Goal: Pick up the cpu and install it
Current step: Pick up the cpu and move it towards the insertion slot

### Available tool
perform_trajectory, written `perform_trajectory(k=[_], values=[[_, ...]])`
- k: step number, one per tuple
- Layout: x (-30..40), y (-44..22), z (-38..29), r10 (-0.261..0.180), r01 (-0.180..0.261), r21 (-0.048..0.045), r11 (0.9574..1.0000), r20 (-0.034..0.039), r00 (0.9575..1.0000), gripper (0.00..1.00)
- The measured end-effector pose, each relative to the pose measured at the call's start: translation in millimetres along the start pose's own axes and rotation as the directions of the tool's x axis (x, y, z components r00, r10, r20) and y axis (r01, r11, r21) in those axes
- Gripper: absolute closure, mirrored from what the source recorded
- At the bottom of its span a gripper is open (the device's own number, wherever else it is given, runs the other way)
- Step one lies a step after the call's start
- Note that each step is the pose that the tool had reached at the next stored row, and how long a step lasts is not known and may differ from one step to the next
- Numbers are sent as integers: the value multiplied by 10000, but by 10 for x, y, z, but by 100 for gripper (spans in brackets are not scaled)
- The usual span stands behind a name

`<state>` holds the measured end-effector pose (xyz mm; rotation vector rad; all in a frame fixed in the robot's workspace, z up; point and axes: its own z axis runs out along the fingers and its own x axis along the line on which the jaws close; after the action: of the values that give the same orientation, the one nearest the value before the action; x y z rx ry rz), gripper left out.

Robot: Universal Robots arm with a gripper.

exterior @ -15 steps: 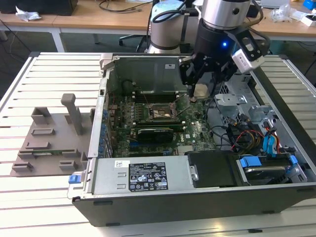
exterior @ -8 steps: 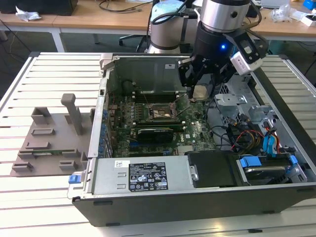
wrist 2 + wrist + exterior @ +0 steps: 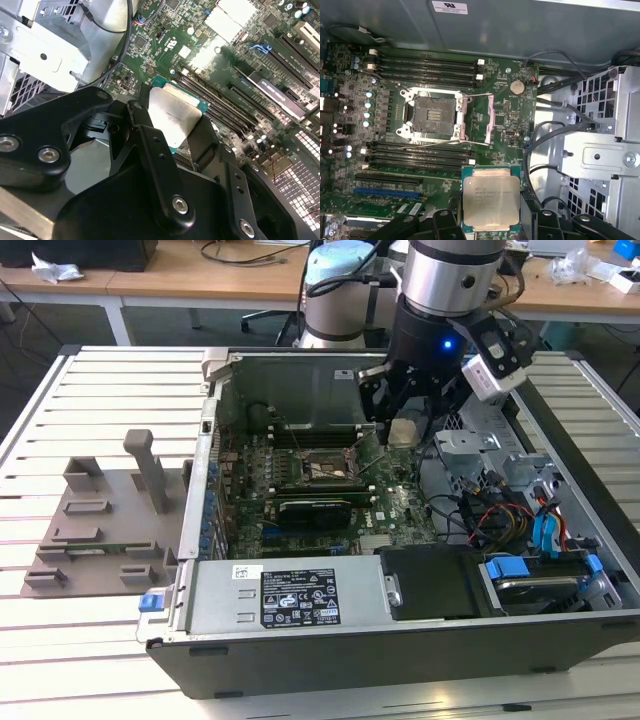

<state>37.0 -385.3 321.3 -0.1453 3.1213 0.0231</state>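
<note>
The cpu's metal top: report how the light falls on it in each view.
First wrist view: the cpu is evenly lit, soft sheen, no hard glare. Second wrist view: its top is washed pale by glare, as are patches of the motherboard. Exterior view: a small pale square in the gripper, standing out bright.

My arm point(image 3: 452, 280) reached down into the open computer case point(image 3: 350, 655), wrist point(image 3: 435, 340) pointing straight down. I had the gripper point(image 3: 402, 427) hanging above the case's floor, black fingers point(image 3: 145, 131) clamped on opposite edges of the cpu point(image 3: 491, 201).
</note>
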Motion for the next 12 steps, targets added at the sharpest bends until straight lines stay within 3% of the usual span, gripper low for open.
perform_trajectory(k=[12], values=[[9, 3, 109, 0, 0, -1, 10000, 0, 10000, 45]])
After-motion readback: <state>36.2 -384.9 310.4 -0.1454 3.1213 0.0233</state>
